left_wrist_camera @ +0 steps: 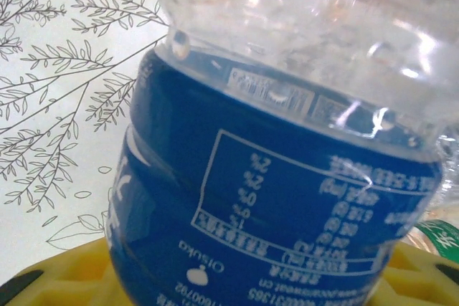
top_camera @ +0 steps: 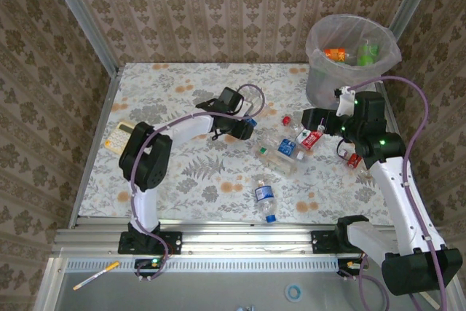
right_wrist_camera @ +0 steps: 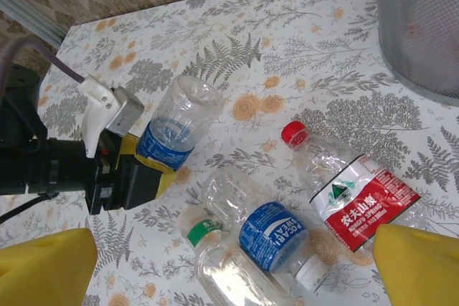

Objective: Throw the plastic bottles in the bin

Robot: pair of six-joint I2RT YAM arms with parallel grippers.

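Grasp looks done, transport pending: left end effector (top_camera: 246,127) holds a blue-labelled clear bottle (right_wrist_camera: 176,128) low over mid-tabletop (top_camera: 167,85), well apart from the bin (top_camera: 320,71). Right end effector (top_camera: 306,123) stands wide, empty, by the loose bottles (top_camera: 287,149). Next move probably needs a lift and carry right, to the right end effector for a handover.

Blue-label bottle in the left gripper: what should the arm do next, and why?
Probably lift the blue-label bottle and carry it right to the open right gripper to hand it over: the left gripper is shut on it, and the bin stands at the far right corner.
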